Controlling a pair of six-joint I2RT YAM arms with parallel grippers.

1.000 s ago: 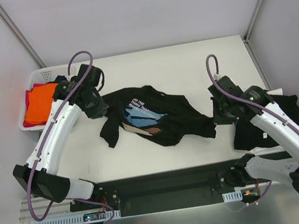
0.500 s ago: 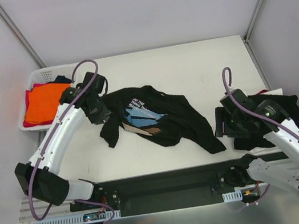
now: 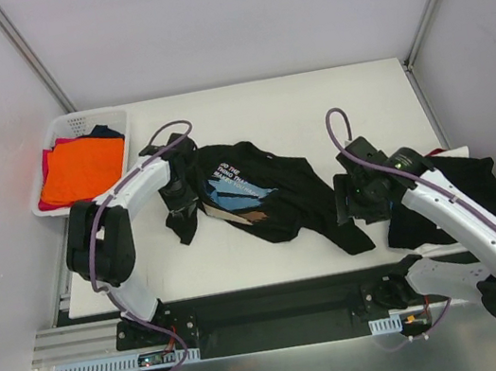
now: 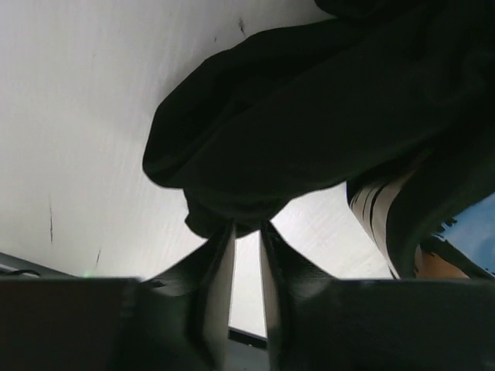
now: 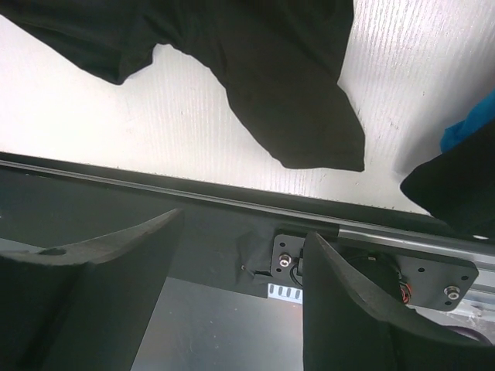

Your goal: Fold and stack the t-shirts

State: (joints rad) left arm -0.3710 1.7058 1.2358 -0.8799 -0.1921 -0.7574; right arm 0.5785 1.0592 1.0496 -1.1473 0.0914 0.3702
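Lying on table (image 3: 311, 107), printed black t-shirt (image 3: 269, 196) is running long axis far-left to near-right. Left gripper (image 4: 247, 226) is showing slim gap at far-left end, hold unclear. Right gripper (image 5: 244, 226) is gaping wide, empty.

the black t-shirt (image 3: 280, 201) bears white lettering (starting 'DO THE THING THAT').

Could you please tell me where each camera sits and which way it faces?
Top external: fixed above and behind the arms, looking down on the table; both arms show, with the left gripper and right gripper by the printed black t-shirt.
Left wrist: on the left wrist, looking past its two fingers at the shirt's sleeve.
Right wrist: on the right wrist, looking down past its open fingers at the table's near edge.
Shared: all three show that t-shirt.
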